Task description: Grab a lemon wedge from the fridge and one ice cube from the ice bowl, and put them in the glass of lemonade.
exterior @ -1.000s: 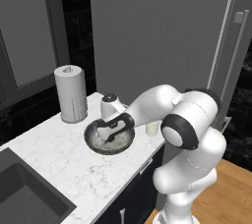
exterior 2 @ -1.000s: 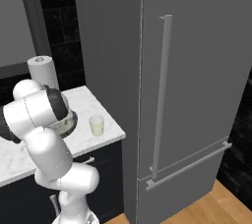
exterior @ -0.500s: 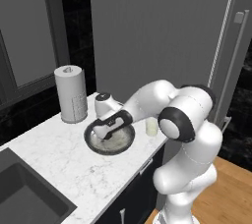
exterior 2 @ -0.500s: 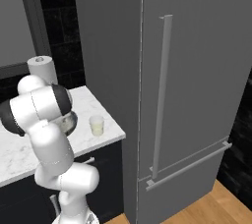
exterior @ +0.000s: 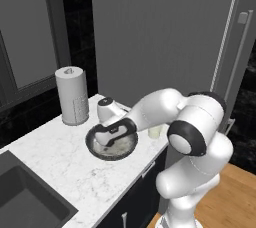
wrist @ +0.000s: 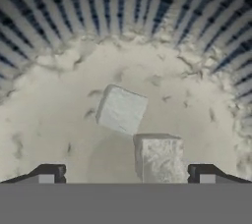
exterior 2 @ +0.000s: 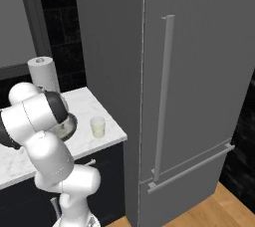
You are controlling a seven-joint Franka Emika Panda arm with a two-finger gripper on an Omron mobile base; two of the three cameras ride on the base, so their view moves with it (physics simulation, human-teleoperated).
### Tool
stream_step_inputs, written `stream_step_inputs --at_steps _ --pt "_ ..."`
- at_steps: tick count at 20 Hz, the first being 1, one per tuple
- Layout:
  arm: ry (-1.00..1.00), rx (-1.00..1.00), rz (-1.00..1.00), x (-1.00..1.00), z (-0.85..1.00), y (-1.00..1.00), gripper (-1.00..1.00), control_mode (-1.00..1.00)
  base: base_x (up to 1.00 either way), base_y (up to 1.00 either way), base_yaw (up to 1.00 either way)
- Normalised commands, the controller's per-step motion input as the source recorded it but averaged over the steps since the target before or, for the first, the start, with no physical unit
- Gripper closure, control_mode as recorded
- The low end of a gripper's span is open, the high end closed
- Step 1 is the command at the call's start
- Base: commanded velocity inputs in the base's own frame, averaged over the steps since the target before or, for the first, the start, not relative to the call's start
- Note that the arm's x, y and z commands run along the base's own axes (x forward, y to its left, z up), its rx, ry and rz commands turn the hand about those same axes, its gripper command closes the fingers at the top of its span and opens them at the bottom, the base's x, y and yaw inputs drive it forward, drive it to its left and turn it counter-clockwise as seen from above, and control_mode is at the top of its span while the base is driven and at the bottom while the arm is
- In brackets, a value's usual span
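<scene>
Left base view: the gripper reaches into the wide, shallow dark grey ice bowl on the white marble worktop. Right base view: the small clear glass of pale yellow lemonade stands just beside that bowl. Hand view: the jaws are spread wide, one pale ice cube lying between the fingertips, a second cube just beyond on the bowl's speckled floor.
</scene>
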Motion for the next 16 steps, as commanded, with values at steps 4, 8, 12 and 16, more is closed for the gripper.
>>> stream_step_inputs --at_steps 4,8,12,16 --pt "0.0 0.0 0.0 -0.01 -0.05 -0.29 -1.0 -1.0 0.0 0.0 0.0" --pt "0.0 0.0 0.0 0.2 -0.08 -0.03 1.0 -1.0 0.0 0.0 0.0" --pt "0.0 0.0 0.0 0.21 -0.05 0.03 1.0 -1.0 0.0 0.0 0.0" --pt "0.0 0.0 0.0 0.03 0.0 0.03 1.0 -1.0 0.0 0.0 0.0"
